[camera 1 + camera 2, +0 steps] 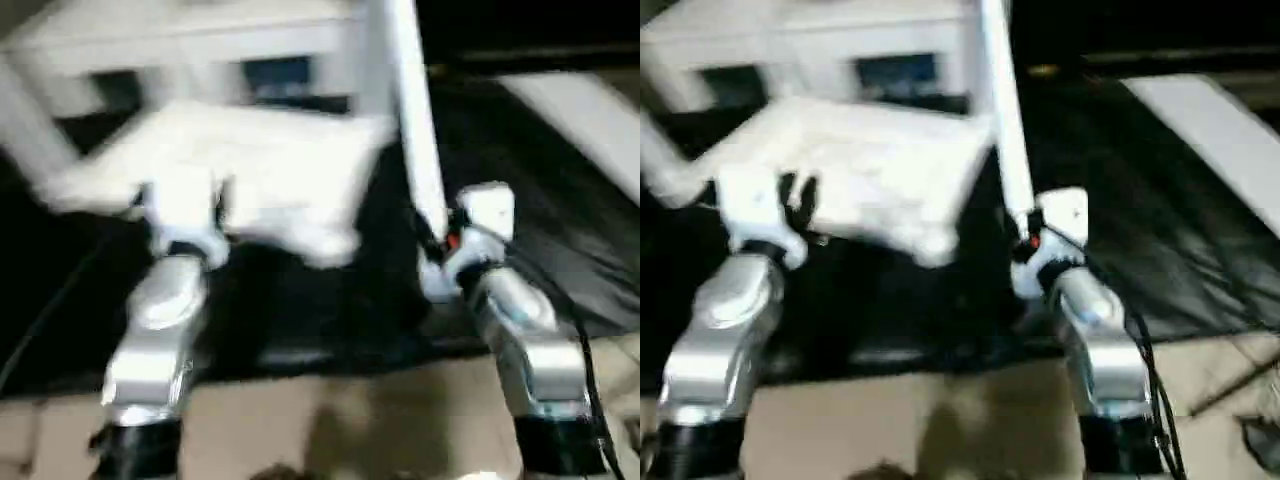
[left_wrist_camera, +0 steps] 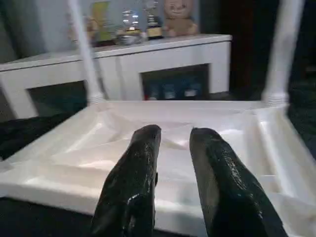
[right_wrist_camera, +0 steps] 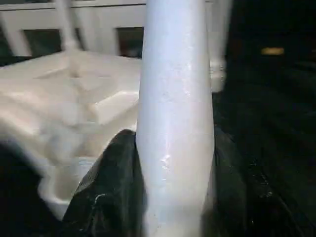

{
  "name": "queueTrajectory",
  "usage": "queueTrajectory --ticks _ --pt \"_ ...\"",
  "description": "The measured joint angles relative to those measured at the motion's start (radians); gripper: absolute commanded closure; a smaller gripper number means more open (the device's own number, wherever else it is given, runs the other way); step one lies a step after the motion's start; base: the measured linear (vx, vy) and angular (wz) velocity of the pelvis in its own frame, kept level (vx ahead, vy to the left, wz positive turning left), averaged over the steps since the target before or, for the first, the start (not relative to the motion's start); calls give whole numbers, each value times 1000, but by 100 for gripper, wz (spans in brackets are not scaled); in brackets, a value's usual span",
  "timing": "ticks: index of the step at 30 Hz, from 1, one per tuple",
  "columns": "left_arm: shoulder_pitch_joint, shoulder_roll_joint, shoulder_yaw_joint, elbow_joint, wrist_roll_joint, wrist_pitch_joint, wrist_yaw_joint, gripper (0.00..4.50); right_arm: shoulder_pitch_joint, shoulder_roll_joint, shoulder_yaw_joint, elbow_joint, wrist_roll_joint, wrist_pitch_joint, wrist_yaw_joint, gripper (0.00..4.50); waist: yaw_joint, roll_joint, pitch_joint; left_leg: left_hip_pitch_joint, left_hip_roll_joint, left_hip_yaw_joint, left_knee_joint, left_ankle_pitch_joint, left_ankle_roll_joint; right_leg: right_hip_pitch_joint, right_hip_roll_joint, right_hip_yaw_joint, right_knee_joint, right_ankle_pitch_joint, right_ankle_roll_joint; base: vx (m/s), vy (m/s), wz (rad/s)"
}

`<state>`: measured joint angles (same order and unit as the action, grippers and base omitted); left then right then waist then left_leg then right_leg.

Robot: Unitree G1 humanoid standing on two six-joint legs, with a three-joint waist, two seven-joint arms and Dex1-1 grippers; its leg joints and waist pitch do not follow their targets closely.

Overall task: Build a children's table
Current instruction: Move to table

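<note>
The white tabletop [image 1: 260, 170] lies upside down on a black cloth, ribbed side up. Two legs stand upright at its far corners [image 2: 84, 54] [image 2: 284, 49]. My left gripper [image 2: 174, 132] hovers at the tabletop's near edge, open, with nothing between its black fingers [image 2: 133, 177]. My right gripper [image 1: 440, 240] is shut on the lower part of another white leg [image 3: 175, 74]. That leg points steeply up, just to the right of the tabletop's near right corner [image 3: 54, 187].
A white cabinet [image 2: 148, 59] with toys on top stands right behind the tabletop. A flat white board [image 1: 590, 110] lies on the black cloth [image 1: 300, 300] at the far right. Beige floor [image 1: 330, 420] runs along the near side by my forearms.
</note>
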<state>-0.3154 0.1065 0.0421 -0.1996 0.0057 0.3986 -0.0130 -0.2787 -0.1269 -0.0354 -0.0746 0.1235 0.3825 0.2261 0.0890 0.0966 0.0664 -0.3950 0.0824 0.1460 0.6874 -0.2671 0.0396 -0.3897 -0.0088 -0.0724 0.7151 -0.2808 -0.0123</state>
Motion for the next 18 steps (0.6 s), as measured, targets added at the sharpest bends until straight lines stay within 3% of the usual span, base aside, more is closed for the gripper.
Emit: queueTrajectory --ticks 1,2,3,4,5,6,7,8,9,10,11,12,13,14,15,16,17,18 --pt "-5 -1 0 1 0 -1 0 318 -1 1 0 -2 2 0 0 266 1 9 -6 -9 16 3 -4 4 -7 -16 -2 -7 54 -8 23 -84 143 30" --pt "-7 -2 0 4 -1 -5 0 318 -1 2 1 -1 2 -1 0 266 2 12 -8 -9 21 6 -23 14 -23 -13 -11 -27 70 -10 25 -65 117 22" --pt "-8 -3 2 9 -1 -8 0 318 -3 -1 5 -2 0 -2 0 266 3 10 -12 -5 20 10 -58 30 -52 2 -23 -43 50 -8 18 -65 117 22" --pt "-7 -3 2 15 -1 -9 0 318 -4 -4 7 -2 -3 -3 1 266 2 6 -13 3 14 19 -95 47 -81 29 -32 -62 5 3 -5 -50 48 20" --pt "-7 -5 3 21 -1 -9 0 318 -5 -7 9 -3 -8 -4 1 266 -1 -6 -18 14 0 34 -142 70 -122 54 -42 -79 -44 11 -27 1 -19 22" --pt "-11 -6 2 24 -2 -13 -1 318 -4 -10 7 -3 -9 -4 0 266 -1 -55 -27 21 -32 61 -171 67 -226 84 -79 -76 -112 -8 -98 1 -19 22" --pt "-17 -10 5 22 -2 -22 0 318 -13 -22 7 -3 -9 -5 2 266 0 -76 -24 7 -41 31 -85 34 -250 98 -100 -65 -127 -36 -34 278 -211 5" --pt "-14 -22 2 24 -2 -25 0 318 -10 -26 -1 -3 -9 -8 0 266 1 -57 -19 6 -18 -22 26 5 -190 112 -92 -65 -109 -43 -2 279 -144 1" --pt "-10 -35 -20 29 -4 -25 -1 318 7 -26 -12 -3 -8 -10 0 266 -3 -40 -17 16 20 -58 112 -33 -122 128 -77 -61 -97 -56 9 279 -144 1" --pt "-10 -39 -28 29 -5 -25 -1 318 8 -25 -21 -1 -5 -10 0 266 -9 -26 -22 23 55 -65 82 -47 -98 129 -65 -66 -96 -57 10 49 62 4" --pt "-17 -38 -29 28 -6 -26 0 318 4 -25 -29 -3 1 -12 0 266 -33 3 -29 30 88 -77 26 -72 -98 120 -49 -82 -87 -60 13 59 18 -7" --pt "-5 -32 -7 29 -10 -30 6 318 -1 -7 -21 5 2 -11 1 266 -58 -21 -25 37 73 -75 17 -74 -91 79 -50 -50 -28 -75 -26 59 18 -7" --pt "1 -23 18 44 -9 -28 13 318 -1 -1 4 5 3 -11 6 266 -72 -29 -29 45 67 -85 10 -69 -92 43 -48 -37 27 -79 -22 81 -41 -23" --pt "3 -22 30 55 -9 -27 19 318 -2 -1 16 5 4 -11 14 266 -78 -32 -31 57 55 -109 1 -67 -95 7 -47 -37 68 -74 0 58 -89 -47" --pt "3 -22 30 56 -8 -27 21 318 -9 -2 16 4 5 -12 16 266 -87 -39 -33 71 39 -127 -13 -66 -97 -34 -52 -19 66 -52 34 58 -89 -47" --pt "-5 -25 25 55 -8 -28 23 318 -11 -6 11 -1 5 -14 16 266 -94 -57 -36 77 13 -131 -19 -65 -99 -58 -72 9 20 -5 45 -115 -61 -41" --pt "-15 -28 20 48 -5 -33 29 318 -17 -15 6 -2 6 -19 17 266 -102 -90 -36 72 -23 -125 -11 -67 -97 -64 -101 47 -29 64 51 -154 -35 -6" --pt "-15 -48 -1 49 8 -34 40 318 -6 -35 -2 4 1 -20 17 266 -111 -95 -34 57 -25 -115 17 -60 -78 -62 -101 65 -19 56 52 -154 -35 -6"
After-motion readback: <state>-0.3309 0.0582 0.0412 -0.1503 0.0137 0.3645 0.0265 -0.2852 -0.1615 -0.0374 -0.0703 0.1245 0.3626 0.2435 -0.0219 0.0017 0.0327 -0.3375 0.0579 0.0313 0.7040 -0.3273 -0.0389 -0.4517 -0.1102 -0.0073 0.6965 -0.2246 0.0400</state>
